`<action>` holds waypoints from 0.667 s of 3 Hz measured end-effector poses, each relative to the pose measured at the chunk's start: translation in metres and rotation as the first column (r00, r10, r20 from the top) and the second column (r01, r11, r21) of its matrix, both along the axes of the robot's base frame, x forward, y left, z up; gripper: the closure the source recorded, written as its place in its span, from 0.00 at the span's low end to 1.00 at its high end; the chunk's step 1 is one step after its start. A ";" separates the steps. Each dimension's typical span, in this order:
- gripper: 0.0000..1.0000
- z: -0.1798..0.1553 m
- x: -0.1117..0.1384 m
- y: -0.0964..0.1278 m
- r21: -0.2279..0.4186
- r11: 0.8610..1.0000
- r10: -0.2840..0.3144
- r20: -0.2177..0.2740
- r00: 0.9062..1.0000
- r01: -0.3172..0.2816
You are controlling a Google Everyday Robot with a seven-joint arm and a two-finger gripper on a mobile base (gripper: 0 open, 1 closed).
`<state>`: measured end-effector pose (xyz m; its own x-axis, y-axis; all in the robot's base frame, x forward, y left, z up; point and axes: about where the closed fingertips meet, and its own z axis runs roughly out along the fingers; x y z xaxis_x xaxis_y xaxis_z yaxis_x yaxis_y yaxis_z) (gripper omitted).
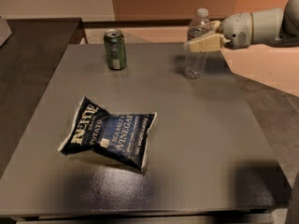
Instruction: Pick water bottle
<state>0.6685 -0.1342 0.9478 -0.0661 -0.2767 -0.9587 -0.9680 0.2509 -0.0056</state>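
Note:
The water bottle (194,63) is clear ribbed plastic with a white cap and stands upright at the far right of the grey table (187,139). My gripper (196,35) reaches in from the right at the height of the bottle's upper body. It is closing, with one cream finger (203,44) in front of the bottle and the other behind it. The bottle's base rests on the table.
A green soda can (115,49) stands at the far middle of the table, left of the bottle. A dark blue chip bag (108,138) lies in the near left half. A dark counter (28,64) adjoins the table on the left.

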 end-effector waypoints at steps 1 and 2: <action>0.96 0.044 -0.020 -0.004 0.054 0.998 0.030 0.070 0.997 -0.034; 1.00 0.078 -0.034 -0.006 0.088 0.994 0.052 0.126 0.991 -0.064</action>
<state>0.6348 -0.1406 1.0262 0.0674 -0.1868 -0.9801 -0.9743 0.1995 -0.1050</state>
